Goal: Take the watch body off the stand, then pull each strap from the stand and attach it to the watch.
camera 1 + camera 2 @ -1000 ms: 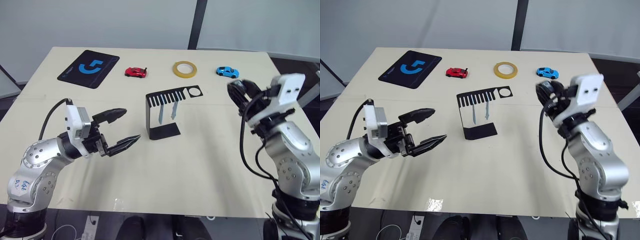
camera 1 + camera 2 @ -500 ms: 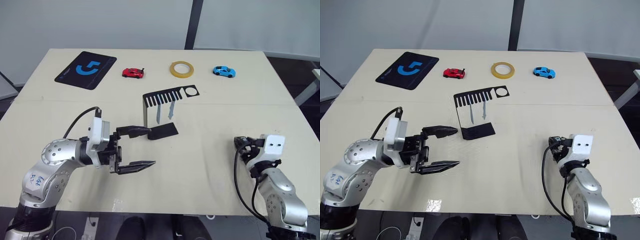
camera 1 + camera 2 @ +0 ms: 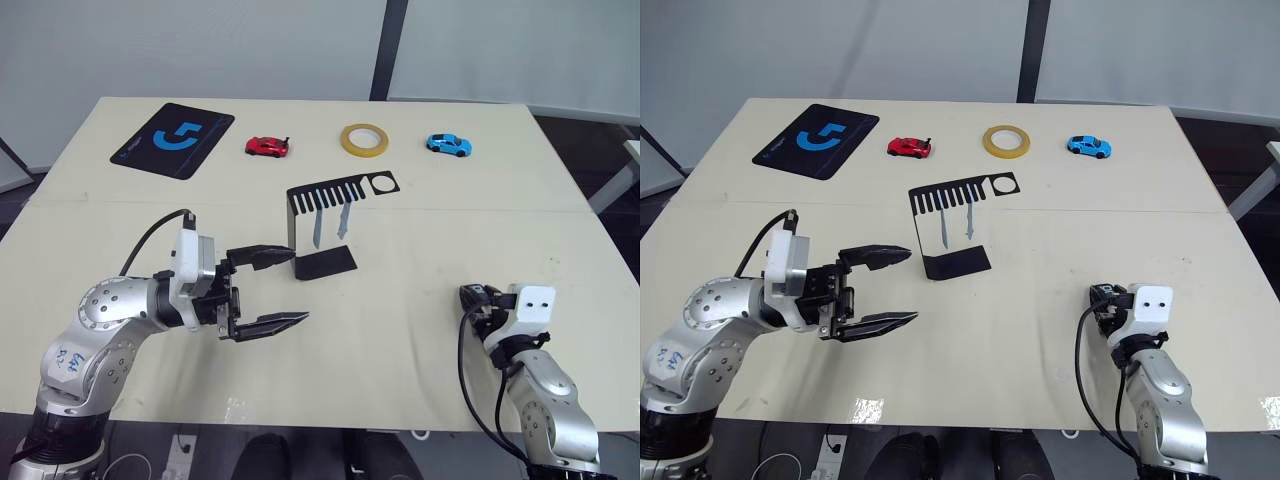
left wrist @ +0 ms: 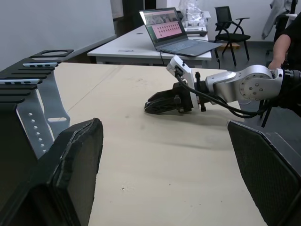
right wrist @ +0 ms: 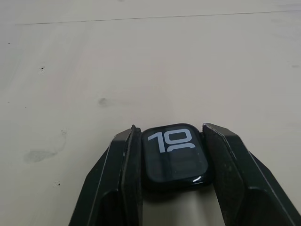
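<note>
The watch body point(image 5: 174, 156), a small black case with white marks on its face, sits clamped between the two fingers of my right gripper point(image 3: 470, 297). That gripper is low over the table at the front right, far from the stand. The stand point(image 3: 322, 262) is upright at the table's middle. Two pale grey-blue straps point(image 3: 316, 230) hang from its slotted top plate. My left gripper point(image 3: 298, 286) is open just in front and left of the stand's foot, with nothing between its fingers point(image 4: 75, 165). The straps point(image 4: 51, 103) show close beside that gripper.
At the back of the table lie a black mat with a blue logo point(image 3: 175, 138), a red toy car point(image 3: 268, 146), a yellow tape roll point(image 3: 365, 138) and a blue toy car point(image 3: 449, 144). A laptop point(image 4: 171, 33) sits on another table beyond.
My right arm has come down from beside the stand to low over the front right of the table. My left gripper has moved right, toward the stand's foot, still open.
</note>
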Available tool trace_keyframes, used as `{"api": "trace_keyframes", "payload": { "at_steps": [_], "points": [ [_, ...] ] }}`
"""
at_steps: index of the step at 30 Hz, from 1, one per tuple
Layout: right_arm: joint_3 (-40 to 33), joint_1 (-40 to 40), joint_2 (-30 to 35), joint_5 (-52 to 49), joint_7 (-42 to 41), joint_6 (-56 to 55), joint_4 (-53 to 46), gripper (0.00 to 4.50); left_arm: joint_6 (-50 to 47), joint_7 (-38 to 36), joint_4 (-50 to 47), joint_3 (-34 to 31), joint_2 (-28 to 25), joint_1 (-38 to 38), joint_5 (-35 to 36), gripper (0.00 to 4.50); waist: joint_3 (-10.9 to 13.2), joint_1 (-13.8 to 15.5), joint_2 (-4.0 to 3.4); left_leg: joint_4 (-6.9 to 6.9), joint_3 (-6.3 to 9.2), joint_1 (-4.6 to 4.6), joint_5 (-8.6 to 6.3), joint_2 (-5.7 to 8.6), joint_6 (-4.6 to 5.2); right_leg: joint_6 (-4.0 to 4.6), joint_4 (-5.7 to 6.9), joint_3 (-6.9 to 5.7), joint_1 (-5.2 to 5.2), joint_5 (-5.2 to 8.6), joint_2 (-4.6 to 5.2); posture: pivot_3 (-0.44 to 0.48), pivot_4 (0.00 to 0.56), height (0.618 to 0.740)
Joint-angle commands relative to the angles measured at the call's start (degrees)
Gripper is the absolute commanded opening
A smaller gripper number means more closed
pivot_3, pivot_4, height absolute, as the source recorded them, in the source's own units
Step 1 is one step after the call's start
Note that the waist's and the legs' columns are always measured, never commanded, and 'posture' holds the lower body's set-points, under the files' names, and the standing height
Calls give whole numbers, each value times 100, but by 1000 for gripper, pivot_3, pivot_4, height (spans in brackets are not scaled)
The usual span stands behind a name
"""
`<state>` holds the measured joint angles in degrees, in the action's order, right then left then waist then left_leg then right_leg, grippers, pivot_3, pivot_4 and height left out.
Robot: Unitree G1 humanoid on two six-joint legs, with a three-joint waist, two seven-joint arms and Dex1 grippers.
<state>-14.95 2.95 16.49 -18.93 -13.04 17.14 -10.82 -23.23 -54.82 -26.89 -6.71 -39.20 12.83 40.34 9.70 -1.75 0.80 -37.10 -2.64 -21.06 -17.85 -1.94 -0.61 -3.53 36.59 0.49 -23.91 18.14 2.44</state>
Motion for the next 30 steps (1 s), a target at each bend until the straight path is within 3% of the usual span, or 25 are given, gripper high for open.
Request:
{"api": "trace_keyframes", "payload": {
  "at_steps": [1, 4, 10, 15, 20, 25, 30],
  "points": [
    [75, 99, 9, 53, -121, 8, 113, 1588, 56, 16, -164, -138, -47, -37, 30, 4500, 0, -1, 0, 0, 0, 1, 0, 0, 0, 0, 0, 0, 0, 0, 0, 0, 150, 740],
    [10, 63, 84, -4, -194, 14, 142, 1588, 69, 10, -132, -126, -46, -2, 11, 4500, 0, -2, 0, 0, 0, 1, 0, 0, 0, 0, 0, 0, 0, 0, 0, 0, 150, 740],
    [16, 88, 272, 115, -317, -32, 69, 4432, 90, -17, -63, -135, -62, 64, -19, 4500, -2, 8, 2, -3, 0, 1, 0, 1, 0, 0, -1, 0, 4, 0, 1, 0, 150, 740],
    [-264, 226, 651, -95, -622, 44, -291, 4432, 96, -73, -20, -316, -210, -34, -30, 4500, -1, 19, 2, -4, 3, 1, -1, 4, 1, -1, -2, -1, 7, 0, 3, 0, 150, 740],
    [-877, 302, 1328, -636, -1463, -117, -474, 4432, 149, -45, 85, -790, -393, -447, -77, 4500, 1, 12, -1, -4, 2, 0, -2, 7, 4, -2, -4, -1, 6, -1, 6, 0, 150, 740],
    [-1885, 843, 2114, -1143, -3615, -1568, 139, 4432, 586, -70, 539, -1792, -496, -1525, -461, 4500, 9, 17, -16, 6, -3, 11, -2, 1, 4, -1, -10, 0, 10, 1, -4, 0, 150, 740],
    [-2514, 1370, 2936, -1290, -5167, -2042, 1522, 4432, 1126, -83, 1093, -2447, -457, -2286, -850, 4500, 22, 34, 10, 13, 0, 61, -11, 2, 18, -5, -58, -4, 80, 2, 1, 0, 150, 740]
  ]
}}
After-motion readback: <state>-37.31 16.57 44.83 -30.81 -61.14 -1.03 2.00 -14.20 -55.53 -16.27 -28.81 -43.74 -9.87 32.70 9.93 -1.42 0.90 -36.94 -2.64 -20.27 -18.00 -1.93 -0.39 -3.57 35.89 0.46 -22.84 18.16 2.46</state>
